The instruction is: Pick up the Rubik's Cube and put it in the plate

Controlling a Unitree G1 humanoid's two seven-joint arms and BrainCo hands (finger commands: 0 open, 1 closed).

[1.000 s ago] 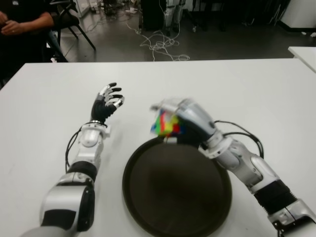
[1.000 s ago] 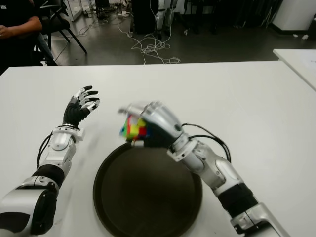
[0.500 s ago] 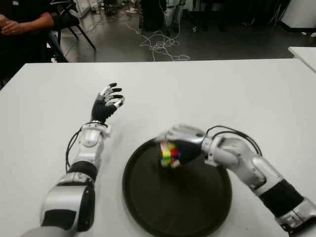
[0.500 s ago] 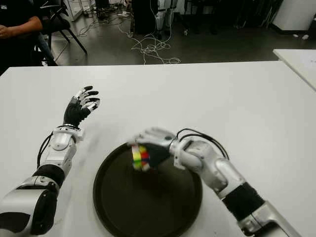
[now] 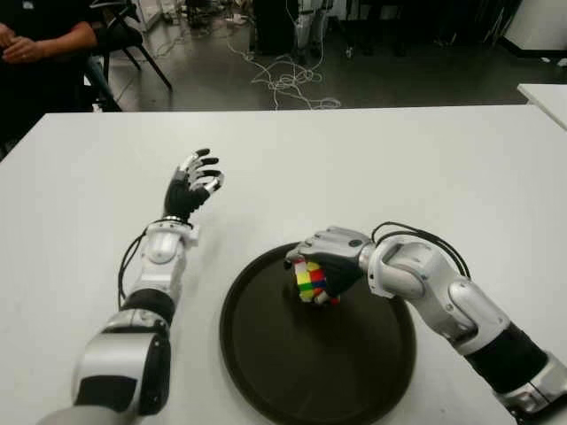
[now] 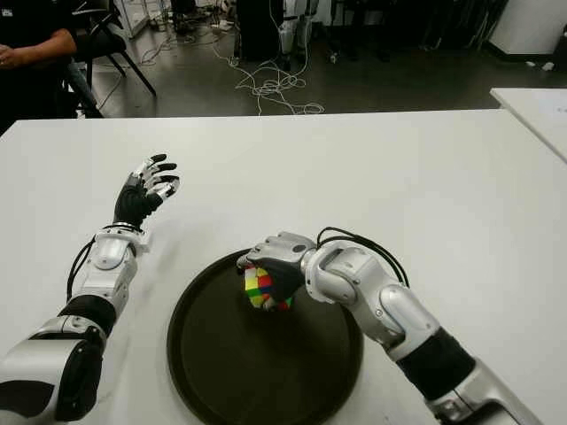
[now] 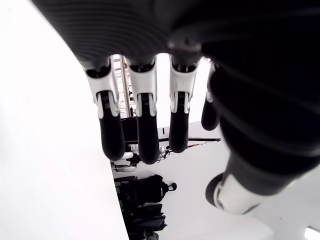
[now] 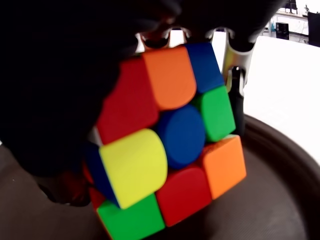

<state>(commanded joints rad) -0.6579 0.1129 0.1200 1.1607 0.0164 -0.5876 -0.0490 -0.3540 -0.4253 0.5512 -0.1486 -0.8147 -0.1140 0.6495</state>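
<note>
The right hand point(image 5: 326, 266) holds the Rubik's Cube point(image 5: 310, 282) with its fingers curled over the top and sides of it, so the cube hangs under the palm. The hand is turned palm down over the far part of the plate point(image 5: 266, 372), and this seems to be on purpose: from this pose the cube can go straight down onto the dark surface and the fingers only need to open. In the right wrist view the cube point(image 8: 165, 145) is tilted, one corner lower than the others, and the brown floor of the plate shows close under it. I cannot tell if the lowest corner already touches the plate or is just above it.

The plate is round and dark, with a raised rim, and it lies on the white table point(image 5: 443, 168) at the near side, a little right of the centre. The rim should keep the cube from sliding out after release.

The left hand point(image 5: 193, 188) is held up with the fingers spread and relaxed, holding nothing, to the far left of the plate and well apart from it. It looks idle, kept out of the way of the working arm.

In my judgement the task is nearly finished; what remains is to open the right hand and take it away.
</note>
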